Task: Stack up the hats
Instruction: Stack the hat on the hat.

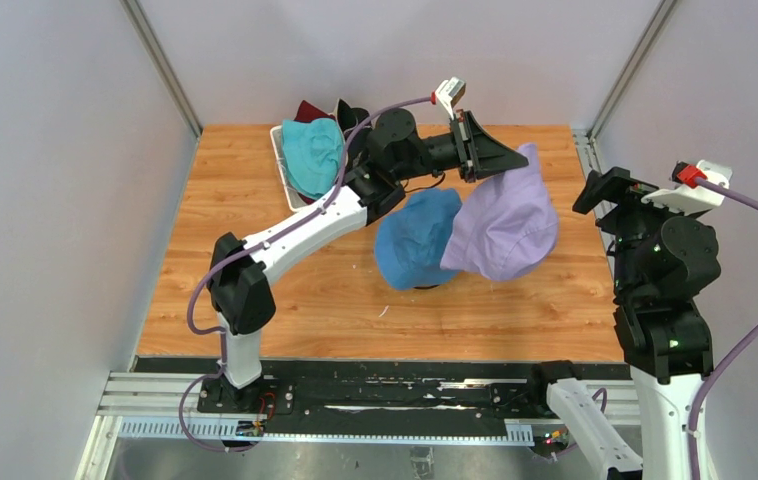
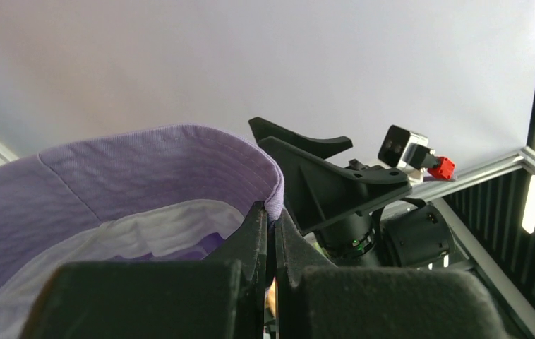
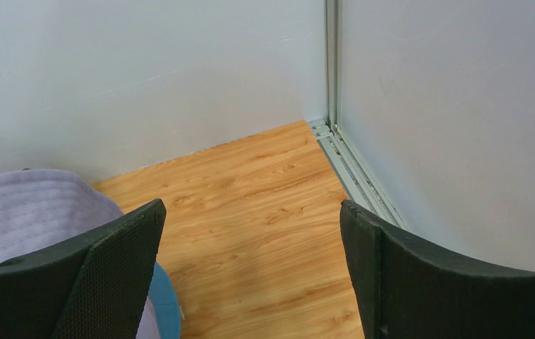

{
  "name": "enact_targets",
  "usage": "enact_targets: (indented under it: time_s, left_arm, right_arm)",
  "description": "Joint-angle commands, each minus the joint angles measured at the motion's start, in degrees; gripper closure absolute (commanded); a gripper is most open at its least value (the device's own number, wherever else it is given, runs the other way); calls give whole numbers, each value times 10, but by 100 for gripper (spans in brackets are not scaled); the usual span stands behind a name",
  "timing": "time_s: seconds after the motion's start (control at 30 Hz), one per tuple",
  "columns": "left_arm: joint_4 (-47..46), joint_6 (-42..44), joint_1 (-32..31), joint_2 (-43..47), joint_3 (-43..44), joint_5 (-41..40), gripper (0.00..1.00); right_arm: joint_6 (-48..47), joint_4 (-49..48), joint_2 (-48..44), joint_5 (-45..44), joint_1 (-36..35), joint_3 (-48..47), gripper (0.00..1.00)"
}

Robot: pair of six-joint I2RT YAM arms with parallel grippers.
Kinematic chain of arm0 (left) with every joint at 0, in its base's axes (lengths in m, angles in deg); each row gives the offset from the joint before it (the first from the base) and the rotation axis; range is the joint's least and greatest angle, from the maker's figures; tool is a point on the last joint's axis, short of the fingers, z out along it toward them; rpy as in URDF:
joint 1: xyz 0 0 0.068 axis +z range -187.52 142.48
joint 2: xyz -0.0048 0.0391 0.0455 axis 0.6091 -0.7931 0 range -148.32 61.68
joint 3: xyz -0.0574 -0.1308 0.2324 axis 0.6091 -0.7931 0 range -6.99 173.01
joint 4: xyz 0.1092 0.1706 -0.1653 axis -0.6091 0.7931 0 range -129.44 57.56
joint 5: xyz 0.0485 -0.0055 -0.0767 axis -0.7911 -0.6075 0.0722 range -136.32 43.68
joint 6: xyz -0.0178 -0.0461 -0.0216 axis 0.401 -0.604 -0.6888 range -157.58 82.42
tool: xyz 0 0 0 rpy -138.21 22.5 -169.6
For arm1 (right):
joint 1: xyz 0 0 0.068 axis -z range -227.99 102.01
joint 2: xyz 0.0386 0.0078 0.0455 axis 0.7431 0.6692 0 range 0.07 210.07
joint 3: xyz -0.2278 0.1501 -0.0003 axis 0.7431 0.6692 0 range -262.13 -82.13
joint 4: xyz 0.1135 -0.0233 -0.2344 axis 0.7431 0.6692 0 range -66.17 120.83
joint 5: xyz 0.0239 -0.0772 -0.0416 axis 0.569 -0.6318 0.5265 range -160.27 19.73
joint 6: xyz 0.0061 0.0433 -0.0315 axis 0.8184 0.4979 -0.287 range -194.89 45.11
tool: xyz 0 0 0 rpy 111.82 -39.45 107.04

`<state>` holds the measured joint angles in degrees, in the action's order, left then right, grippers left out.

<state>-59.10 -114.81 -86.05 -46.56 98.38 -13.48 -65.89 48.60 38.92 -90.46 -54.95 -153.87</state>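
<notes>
Wooden table (image 1: 555, 300), white basket (image 1: 282, 168) at its far left edge

Setting: robotics lab test cell.

Evidence:
- Plain white wall panels (image 1: 45, 200) enclose left, rear and right sides.
- Aluminium profile posts (image 1: 160, 65) join panels at upper left and upper right corners.
- Wood-grain tabletop (image 1: 285, 300) at frame centre, edged with metal track at right.
- Slotted mounting rail (image 1: 355, 395) runs along bottom edge.
- Left arm (image 1: 300, 228) and right arm (image 1: 660, 270) rise from rail.
- Lavender cables (image 1: 755, 320) run exposed.
- Camera module (image 1: 449, 95) with red connector on wrist, top centre.
</notes>
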Motion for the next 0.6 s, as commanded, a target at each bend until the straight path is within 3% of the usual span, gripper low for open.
enact_targets:
  time_s: [0.0, 0.13, 0.57]
  left_arm:
    - [-61, -32, -4, -5, -26, 12, 100]
    - [-106, -59, 4, -10, -57, 20, 100]
    - [-71, -32, 105, 104, -207, 22, 100]
  right_arm:
    - [-10, 2, -2, -9, -2, -6, 8]
    - [-8, 2, 0, -3, -2, -3, 8]
    - [3, -9, 14, 26, -2, 14, 8]
